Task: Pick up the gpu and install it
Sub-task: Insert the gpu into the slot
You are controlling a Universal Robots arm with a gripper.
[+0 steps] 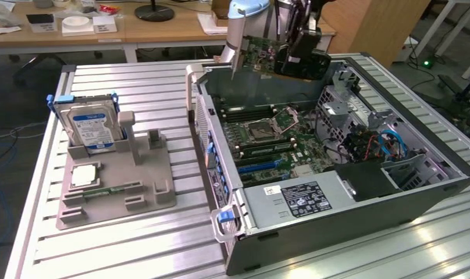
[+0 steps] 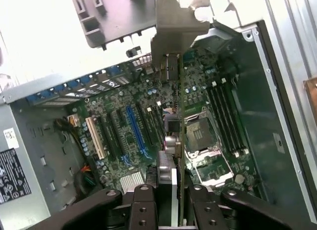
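Note:
The gpu [image 1: 256,53] hangs in the air over the far end of the open computer case [image 1: 320,232], green circuit side toward the exterior view, silver bracket [image 1: 233,57] pointing down on its left. My gripper [image 1: 300,58] is shut on the card. In the wrist view the gpu [image 2: 174,141] is seen edge-on between my two black fingers [image 2: 143,207], with its bracket [image 2: 178,27] at the far end. Below lies the motherboard [image 2: 119,155] with its blue slot [image 2: 134,132] and the open CPU socket [image 2: 199,136]. The card is clear of the board and touches no slot.
On the exterior view's left a grey holder tray [image 1: 142,203] carries a silver hard drive with blue label [image 1: 92,129], a processor chip [image 1: 84,174] and a memory stick [image 1: 111,190]. The power supply [image 1: 297,200] and cables [image 1: 378,145] fill the case's near end. Desks stand behind.

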